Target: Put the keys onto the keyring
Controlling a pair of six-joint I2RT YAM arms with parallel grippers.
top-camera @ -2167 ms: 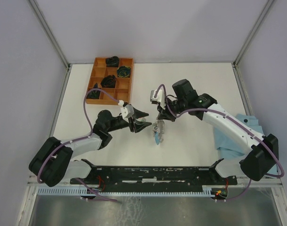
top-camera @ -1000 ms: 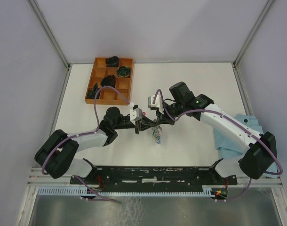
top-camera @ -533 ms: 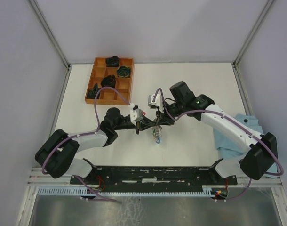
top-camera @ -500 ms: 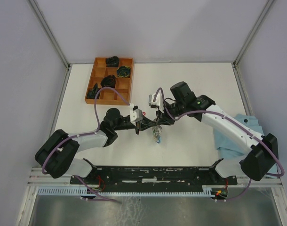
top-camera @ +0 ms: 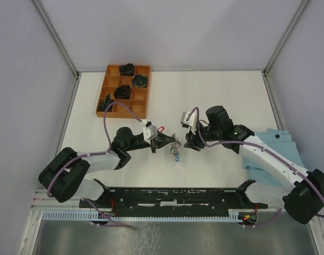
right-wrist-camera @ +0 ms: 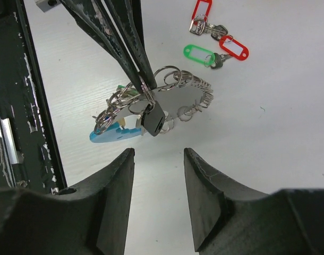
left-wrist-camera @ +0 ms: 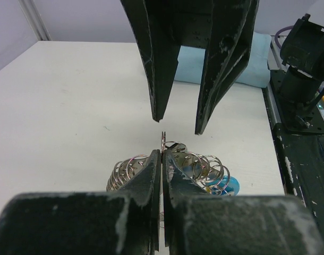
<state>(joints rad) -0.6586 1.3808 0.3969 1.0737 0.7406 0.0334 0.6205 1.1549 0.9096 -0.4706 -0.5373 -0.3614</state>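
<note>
The keyring (right-wrist-camera: 180, 95), a bunch of silver coils with a light-blue piece (right-wrist-camera: 115, 134), hangs just above the table. My left gripper (top-camera: 170, 141) is shut on one of its rings (left-wrist-camera: 163, 142). A black-headed key (right-wrist-camera: 154, 120) dangles from the bunch. My right gripper (right-wrist-camera: 159, 154) is open and empty, a short way to the right of the keyring (top-camera: 176, 149). Loose keys lie on the table beyond it: two with red tags (right-wrist-camera: 201, 10) (right-wrist-camera: 234, 49) and one with a green tag (right-wrist-camera: 199, 53).
An orange compartment tray (top-camera: 110, 89) with dark items stands at the back left. A light-blue cloth (top-camera: 281, 151) lies under the right arm. A black rail (top-camera: 172, 196) runs along the near edge.
My right gripper has opened, let go of the keyring and drawn back to the right. The left gripper stays shut on the keyring.
</note>
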